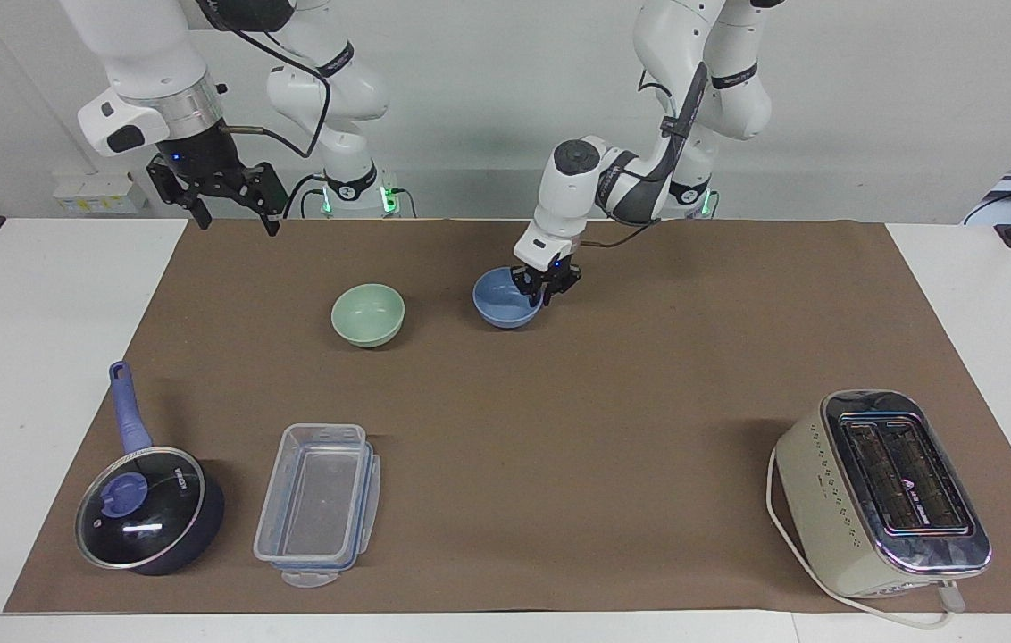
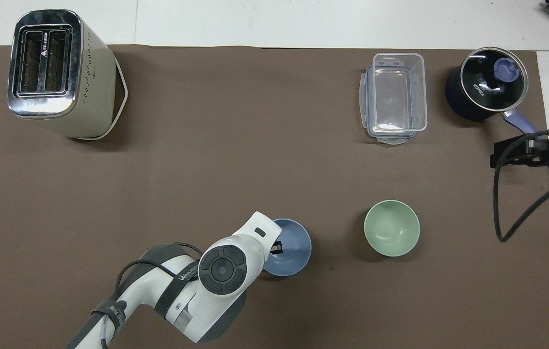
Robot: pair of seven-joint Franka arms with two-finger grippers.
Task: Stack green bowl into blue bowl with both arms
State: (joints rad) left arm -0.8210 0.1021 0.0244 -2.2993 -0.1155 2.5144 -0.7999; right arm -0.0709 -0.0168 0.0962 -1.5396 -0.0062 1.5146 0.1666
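The blue bowl (image 1: 501,304) (image 2: 291,247) sits low on the brown mat (image 1: 559,429), beside the green bowl (image 1: 368,314) (image 2: 392,228) and toward the left arm's end. My left gripper (image 1: 541,293) (image 2: 276,247) is at the blue bowl's rim, on the edge away from the green bowl. It is opening to let go of the rim. The green bowl stands upright, alone and untouched. My right gripper (image 1: 236,219) (image 2: 522,155) hangs open and waits, high over the mat's corner at the right arm's end.
A cream toaster (image 1: 881,491) (image 2: 61,72) stands far from the robots at the left arm's end. A clear plastic container (image 1: 318,505) (image 2: 395,99) and a dark lidded saucepan (image 1: 144,509) (image 2: 488,89) sit far from the robots at the right arm's end.
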